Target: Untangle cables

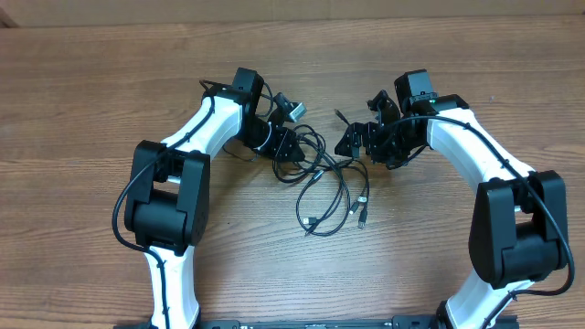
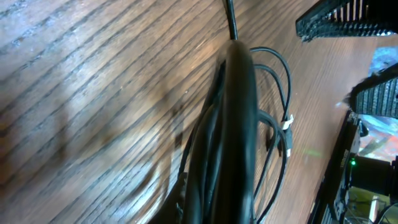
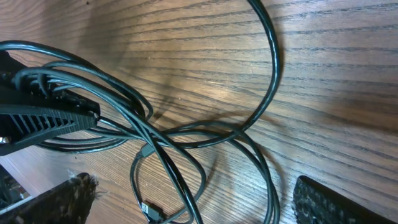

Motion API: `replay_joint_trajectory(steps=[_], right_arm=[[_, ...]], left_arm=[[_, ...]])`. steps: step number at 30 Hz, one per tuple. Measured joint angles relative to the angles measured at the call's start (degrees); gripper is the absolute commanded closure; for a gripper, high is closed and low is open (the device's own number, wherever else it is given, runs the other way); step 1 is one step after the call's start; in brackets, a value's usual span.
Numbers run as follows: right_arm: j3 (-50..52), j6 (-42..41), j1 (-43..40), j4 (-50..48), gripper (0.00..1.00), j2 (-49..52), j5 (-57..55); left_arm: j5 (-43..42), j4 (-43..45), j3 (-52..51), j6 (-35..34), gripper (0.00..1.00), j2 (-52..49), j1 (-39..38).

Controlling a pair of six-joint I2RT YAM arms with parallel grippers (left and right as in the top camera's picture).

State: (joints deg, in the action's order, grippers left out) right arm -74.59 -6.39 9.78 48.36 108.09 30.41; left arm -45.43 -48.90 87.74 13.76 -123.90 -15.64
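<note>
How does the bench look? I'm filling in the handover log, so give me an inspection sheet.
Surface: wooden table, no damage visible.
Job's things: the cables, thin black cords in one tangled heap at mid-table, plug ends lying loose.
Clutter: nothing seen.
Grippers: left gripper shut on a bunch of the cables; right gripper open over the heap, holding nothing.
Cables: arm wires looped along both arms.
Surroundings: dark equipment past the table edge, a green light on it.

1. left arm reaches up from the near edge, wrist bent inward
2. left gripper sits low; jaws pinched tight on the cables
3. right arm mirrors it; right gripper jaws spread wide
</note>
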Motion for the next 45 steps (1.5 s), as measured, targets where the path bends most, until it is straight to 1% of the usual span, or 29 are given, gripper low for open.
replay_joint_trajectory(steps=[45], right_arm=[[0.00,0.00,0.00,-0.13,0.00,0.00,0.00]], left_arm=[[0.90,-0.20,0.02,0.00,0.96,0.00,-0.90]])
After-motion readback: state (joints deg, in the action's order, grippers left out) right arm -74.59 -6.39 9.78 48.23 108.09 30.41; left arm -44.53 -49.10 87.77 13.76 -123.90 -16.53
